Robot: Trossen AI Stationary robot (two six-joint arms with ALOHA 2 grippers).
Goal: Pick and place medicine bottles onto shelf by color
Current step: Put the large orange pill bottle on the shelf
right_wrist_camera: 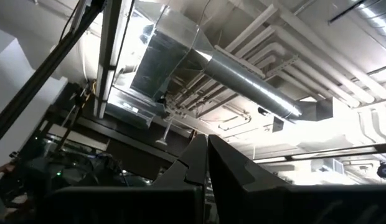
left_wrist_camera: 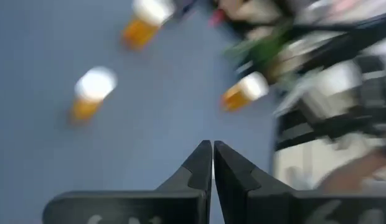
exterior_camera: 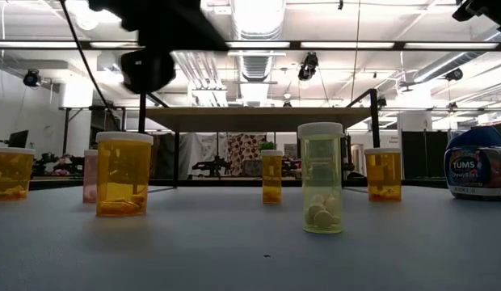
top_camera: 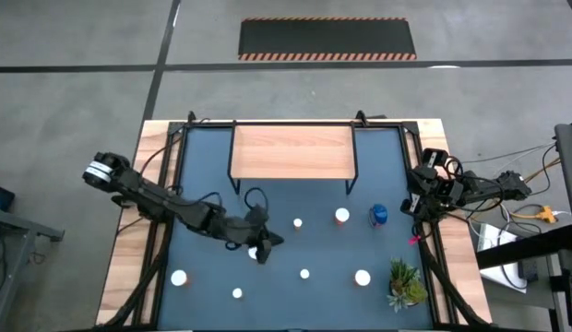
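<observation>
The left gripper hung over the middle of the blue worktop, fingers pressed together on nothing. The right gripper, also closed and empty, waited at the right edge. The medicine bottles stood scattered before the bare shelf

Standing upright in front of the bare light wooden shelf: 7 white-capped medicine bottles and 1 blue bottle, none on its board. Orange one nearest the shelf's right leg, the blue one and another orange one beside it, the rest scattered farther off. Among these, 1 pale bottle holding white tablets.
</observation>
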